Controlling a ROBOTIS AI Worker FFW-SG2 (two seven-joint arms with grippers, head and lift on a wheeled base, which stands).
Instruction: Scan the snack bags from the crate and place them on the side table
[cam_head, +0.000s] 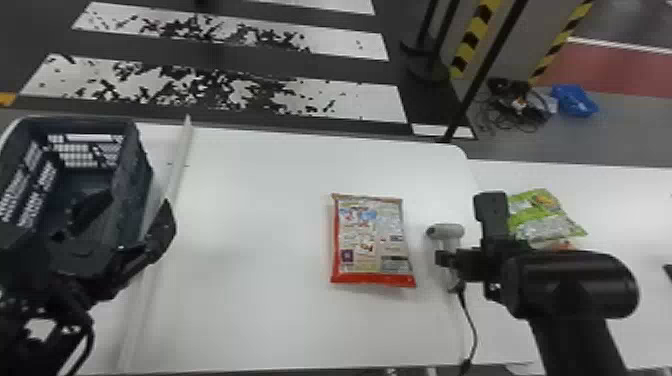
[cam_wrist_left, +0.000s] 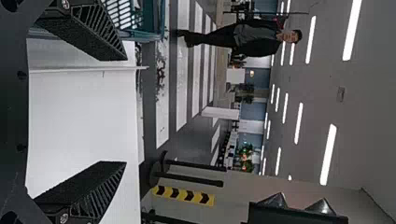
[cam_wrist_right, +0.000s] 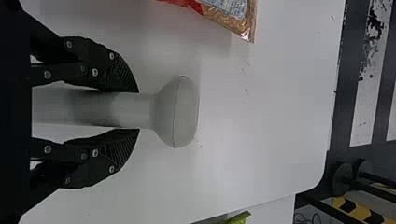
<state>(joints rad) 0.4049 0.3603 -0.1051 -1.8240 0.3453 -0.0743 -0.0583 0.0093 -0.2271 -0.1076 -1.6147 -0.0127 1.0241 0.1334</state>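
Two grippers to call, left side first: my left gripper (cam_wrist_left: 125, 110) hangs by the crate (cam_head: 137, 175), jaws wide, nothing between them. I'd leave it out of the scanning lane, ready for the bag afterwards.

Moving right, between my two sets of jaws, there's the red bag (cam_head: 370, 240) flat on the table (cam_head: 250, 225), printed panel up. Whether a barcode faces me, I can't tell.

And just right of it, my right gripper (cam_wrist_right: 138, 110)! Jaws narrow, one finger along each side of the scanner (cam_wrist_right: 177, 112), pinching the handle below the head. That's the step in hand, I judge: secure the scanner, then scan the red bag. Squeeze evenly, keep the handle centred, lift straight, then bring the nose over the panel and tip it down squarely. Mind the cord (cam_head: 474, 330) trailing from the handle; a hasty swing could snag it or twist the grip. Hover clear of the bag too, so it doesn't skid or crease.

Out beyond my right jaws, the green bag (cam_head: 545, 215) lies on the side table (cam_head: 625, 215). That's where red should go once it's read.
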